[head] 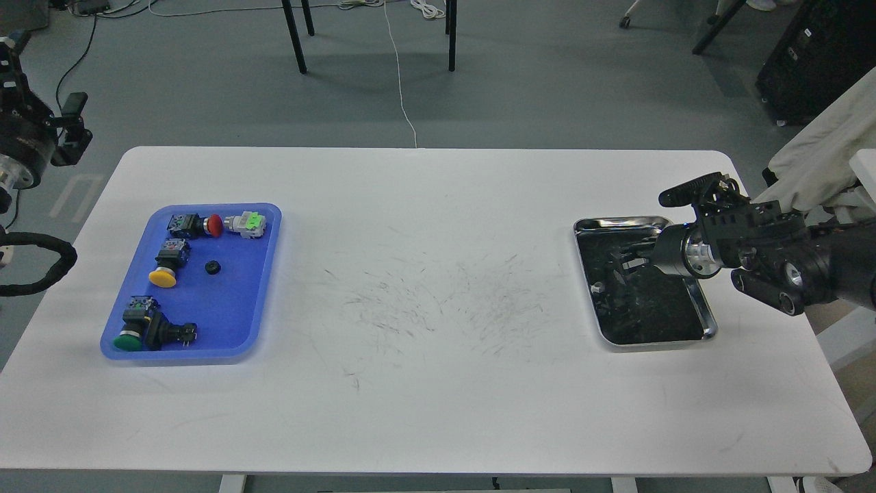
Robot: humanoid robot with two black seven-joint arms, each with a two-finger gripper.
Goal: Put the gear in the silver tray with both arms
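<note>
Stainless-steel silver tray (709, 322) lies under the right gripper (626, 255), its finger state unreadable against dark reflections, so any release should happen low, inside the rim.
</note>
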